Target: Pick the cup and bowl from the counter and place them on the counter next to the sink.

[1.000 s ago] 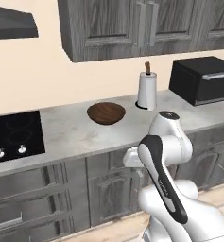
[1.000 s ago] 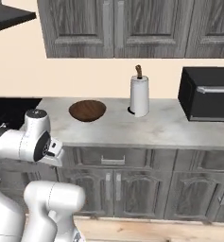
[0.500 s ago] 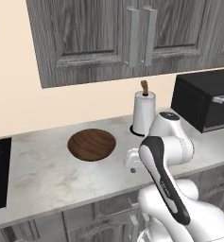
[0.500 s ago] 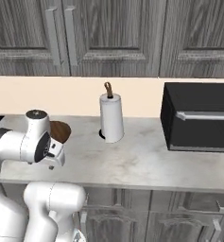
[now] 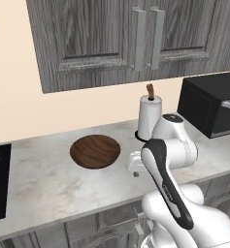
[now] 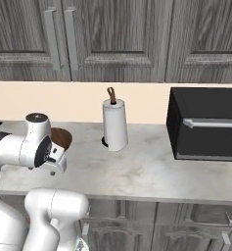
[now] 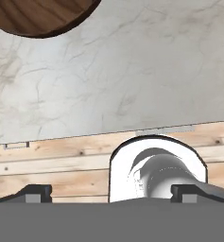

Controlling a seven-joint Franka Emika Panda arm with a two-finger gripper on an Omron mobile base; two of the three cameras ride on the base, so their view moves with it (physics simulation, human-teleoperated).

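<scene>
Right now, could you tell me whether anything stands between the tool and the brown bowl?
Nothing visible does. The open tool hangs short of the counter's front edge, and the bowl lies just beyond, with only marbled stone between.

Counter (image 6: pixel 147 176) carries white canister (image 6: pixel 115 125) with brown stick, upright near the wall. Black toaster (image 6: pixel 205 125) stands to its right. Bowl (image 6: pixel 61 138) edge shows behind the arm, left of the canister.
</scene>
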